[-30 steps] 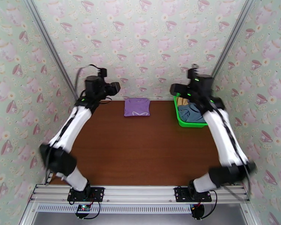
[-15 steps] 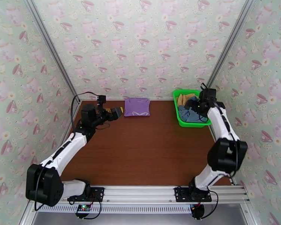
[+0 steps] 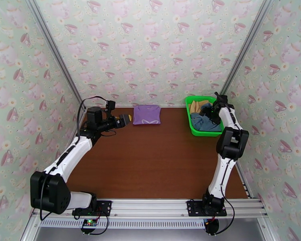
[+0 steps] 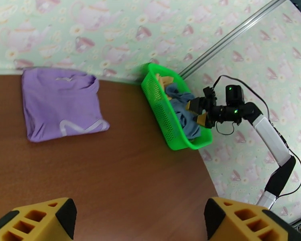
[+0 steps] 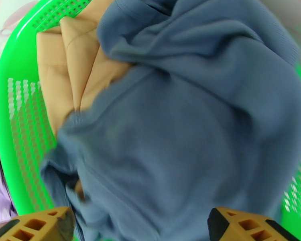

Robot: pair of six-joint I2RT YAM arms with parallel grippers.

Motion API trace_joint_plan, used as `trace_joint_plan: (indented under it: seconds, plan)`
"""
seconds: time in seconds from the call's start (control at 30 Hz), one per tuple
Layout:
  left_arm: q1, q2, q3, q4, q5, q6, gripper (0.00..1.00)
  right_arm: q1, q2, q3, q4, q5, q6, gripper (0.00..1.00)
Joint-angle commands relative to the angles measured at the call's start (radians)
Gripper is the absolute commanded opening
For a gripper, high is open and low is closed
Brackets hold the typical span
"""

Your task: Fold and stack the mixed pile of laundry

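The lilac purple garment [image 3: 147, 114] lies folded flat at the far edge of the brown table [image 3: 150, 161], close against the back wall and well apart from the bright green mesh basket [image 3: 195, 130], which sits at the far right corner. Inside the basket the slate blue-grey garment [image 5: 182, 129] lies crumpled in a heap and covers most of the near end. The tan-yellow garment [image 5: 74, 65] lies partly under it at the far end, its folds showing beside the basket wall. The right gripper [image 5: 140, 225] reaches into the basket from the right side with its two fingers spread wide, directly above the blue-grey cloth. It has hold of nothing that can be seen, though the wrist view is slightly blurred, and whether the fingertips already touch the fabric is hard to tell. The left gripper [image 4: 140, 221] hangs over bare table at the far left, just beside the lilac garment and pointing towards it. Its fingers are also wide apart, with only the wood showing between them.
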Motion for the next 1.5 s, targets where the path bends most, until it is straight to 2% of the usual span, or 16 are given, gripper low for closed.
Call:
trace_joint_plan:
  seconds: [0.0,0.13,0.2,0.33,0.4,0.5,0.6,0.67,0.83,0.97,1.07,1.23,1.47]
  plan:
    - [-0.01,-0.049,0.022,-0.087,-0.064,0.059,0.89,0.001,0.078,0.103,-0.057,-0.029,0.023,0.81]
    - [-0.025,-0.077,0.037,-0.123,-0.058,0.097,1.0,0.001,0.109,0.11,-0.043,-0.049,0.032,0.68]
    - [-0.039,-0.091,0.04,-0.134,-0.055,0.116,1.0,0.001,0.112,0.107,-0.039,-0.056,0.032,0.62]
    - [-0.062,-0.141,0.015,-0.11,-0.049,0.131,1.0,0.001,0.098,0.099,-0.044,-0.095,0.018,0.32]
    - [-0.067,-0.173,0.001,-0.103,-0.066,0.13,1.0,0.002,0.072,0.077,-0.041,-0.118,0.013,0.0]
    - [-0.068,-0.228,-0.014,-0.115,-0.109,0.124,0.9,0.001,-0.039,-0.032,0.024,-0.157,0.025,0.0]
    - [-0.064,-0.285,-0.02,-0.145,-0.128,0.109,0.91,0.001,-0.202,-0.166,0.116,-0.193,0.054,0.0]
    - [-0.06,-0.327,-0.043,-0.132,-0.088,0.102,1.0,0.003,-0.318,-0.251,0.178,-0.216,0.074,0.0]
    - [-0.049,-0.415,-0.184,0.039,0.116,0.03,1.0,0.02,-0.604,-0.37,0.253,-0.262,0.092,0.0]
    - [-0.044,-0.441,-0.2,0.033,0.143,0.022,0.99,0.057,-0.761,-0.365,0.201,-0.288,0.091,0.0]
    - [-0.044,-0.455,-0.164,-0.073,0.063,0.062,0.95,0.116,-0.848,-0.347,0.134,-0.299,0.085,0.0]
    - [-0.045,-0.449,-0.053,-0.34,-0.202,0.158,0.9,0.288,-0.97,-0.36,0.069,-0.309,0.089,0.0]
    - [-0.055,-0.426,0.079,-0.624,-0.44,0.217,0.84,0.563,-1.077,-0.479,0.152,-0.286,0.155,0.0]
